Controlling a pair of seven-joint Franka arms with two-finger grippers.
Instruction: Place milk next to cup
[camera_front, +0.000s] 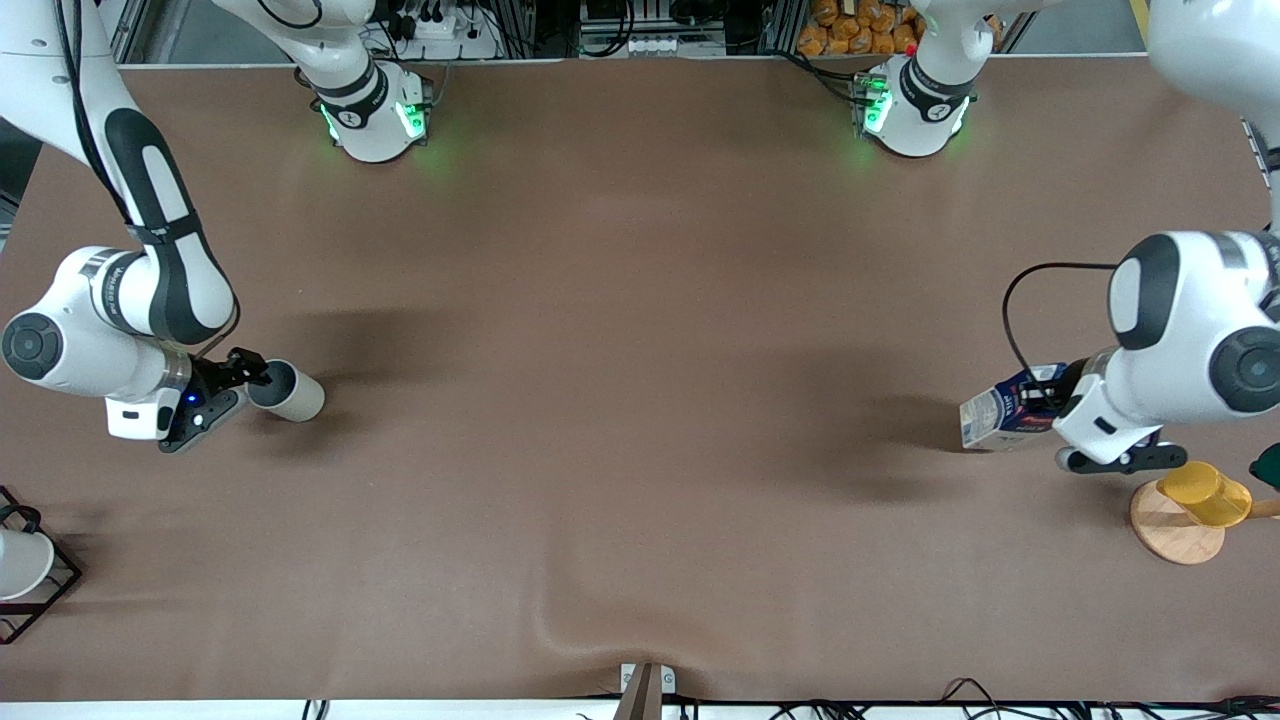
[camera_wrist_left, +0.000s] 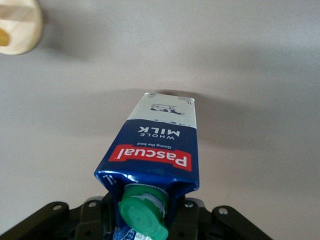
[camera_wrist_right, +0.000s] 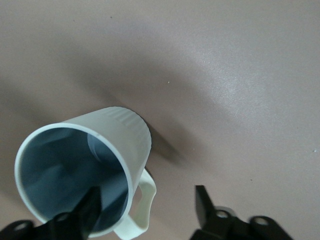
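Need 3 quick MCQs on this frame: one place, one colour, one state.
1. The milk is
A. beside the cup
B. in the left pincer
C. on the wooden disc

2. The milk's cap is
A. red
B. green
C. yellow

3. The right pincer is
A. open at the cup
B. shut on the milk
C. raised by its base

Answers:
1 B: the left pincer grips the milk by its top, at the left arm's end of the table.
2 B: the cap is green.
3 A: the right pincer has one finger inside the cup and the other well outside.
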